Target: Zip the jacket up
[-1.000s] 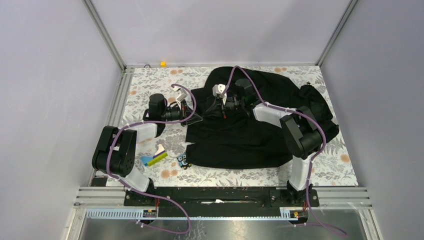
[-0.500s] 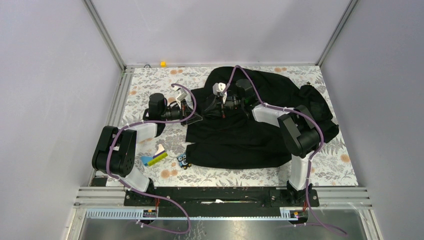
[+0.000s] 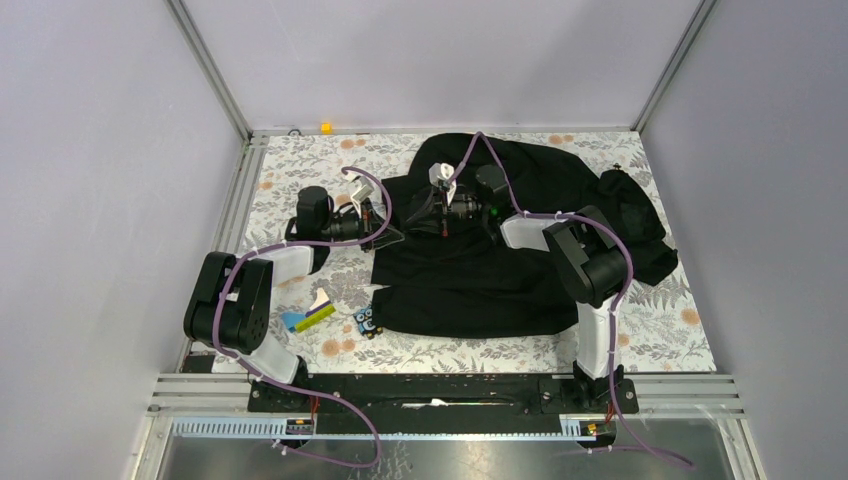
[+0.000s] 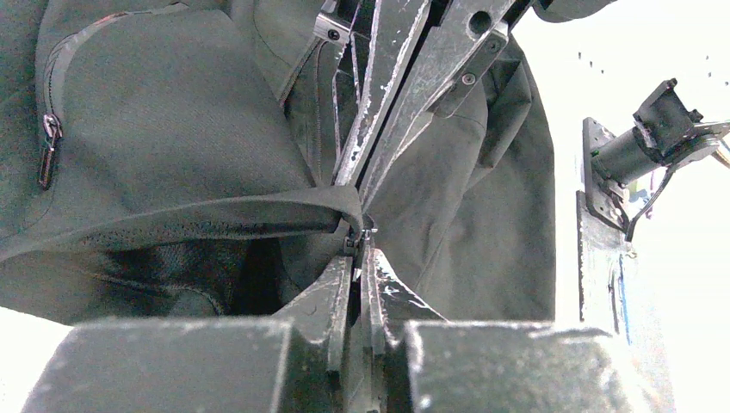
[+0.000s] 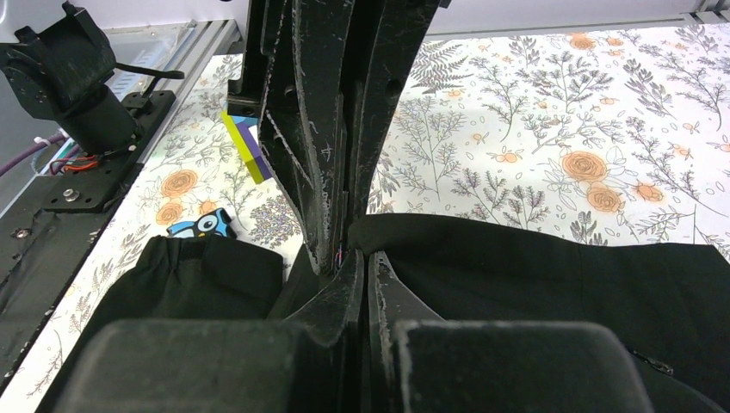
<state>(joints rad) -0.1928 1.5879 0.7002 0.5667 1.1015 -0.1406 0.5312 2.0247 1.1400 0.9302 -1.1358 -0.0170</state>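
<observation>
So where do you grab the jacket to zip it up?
Probably the thin edge at the front opening of the jacket. The fabric there folds into a raised ridge that narrow fingers can pinch. Come in low from the left arm's side, where that edge faces outward. The left gripper is shut on it there.

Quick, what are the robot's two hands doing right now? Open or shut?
Left gripper: shut, pinching the jacket edge.
Right gripper: shut, pinching the jacket too.
</observation>
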